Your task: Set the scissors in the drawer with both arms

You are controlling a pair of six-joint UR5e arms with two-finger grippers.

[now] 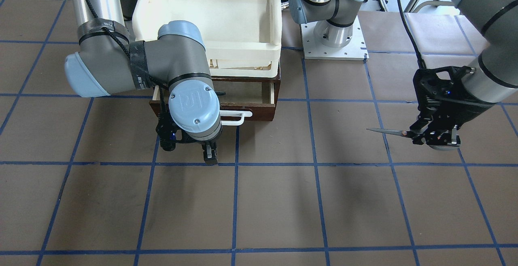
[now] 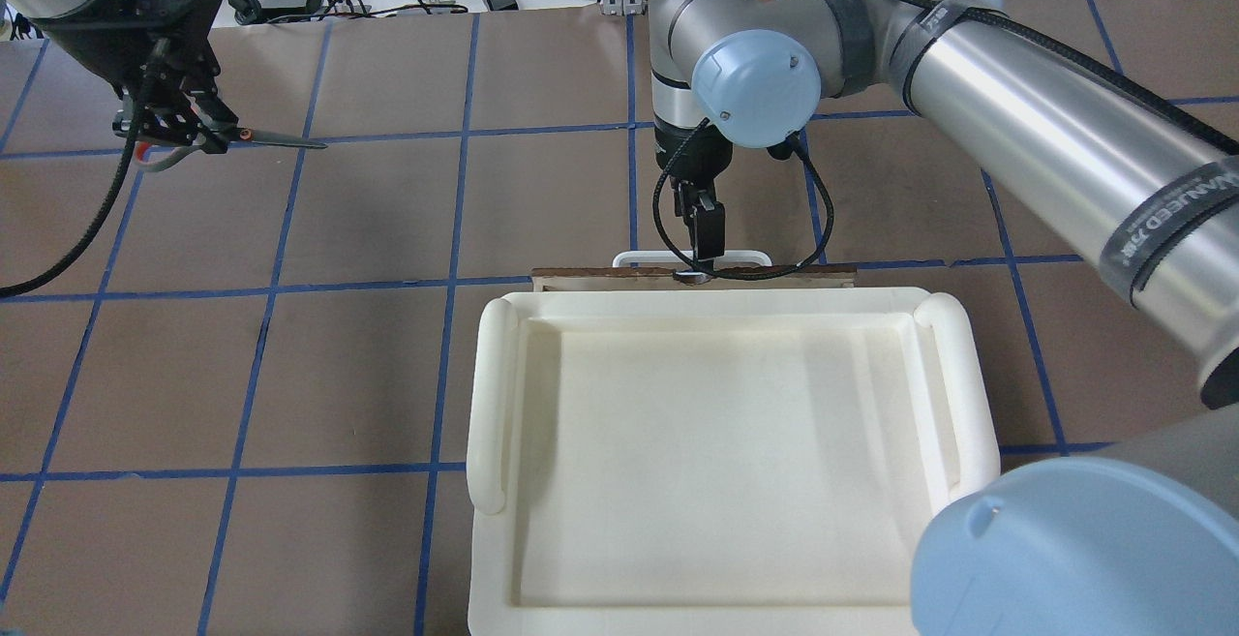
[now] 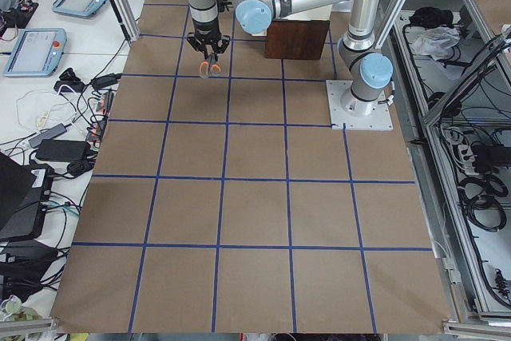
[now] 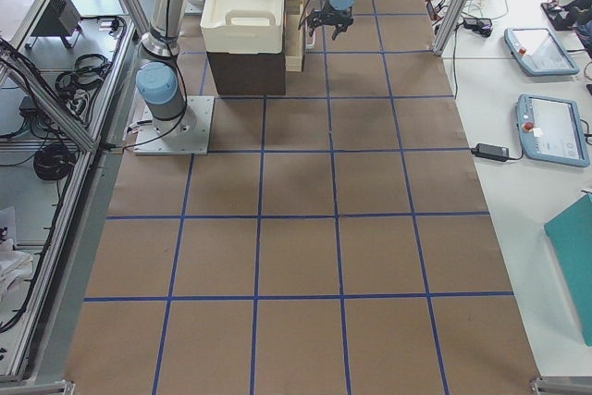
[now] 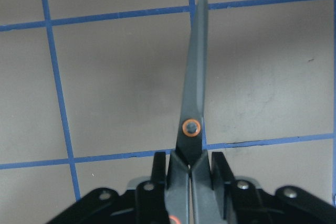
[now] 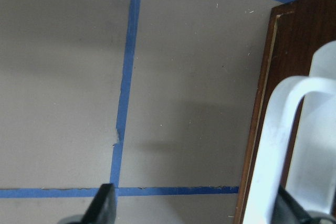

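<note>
Left wrist-mounted view — left gripper (image 5: pixel 190 162) pinching scissors (image 5: pixel 195 77), right gripper (image 6: pixel 197 205) with jaws spread, beside drawer (image 6: pixel 286 51)

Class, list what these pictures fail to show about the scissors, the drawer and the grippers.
- Scissors handles: left wrist view, the left gripper covers them.
- Drawer inside: front-facing view, the right arm hides most; overhead, the cream tray covers it.
- Right gripper touching the white handle or not: right wrist view cuts its fingers off at the bottom edge.
- Side views: both grippers too small.
</note>
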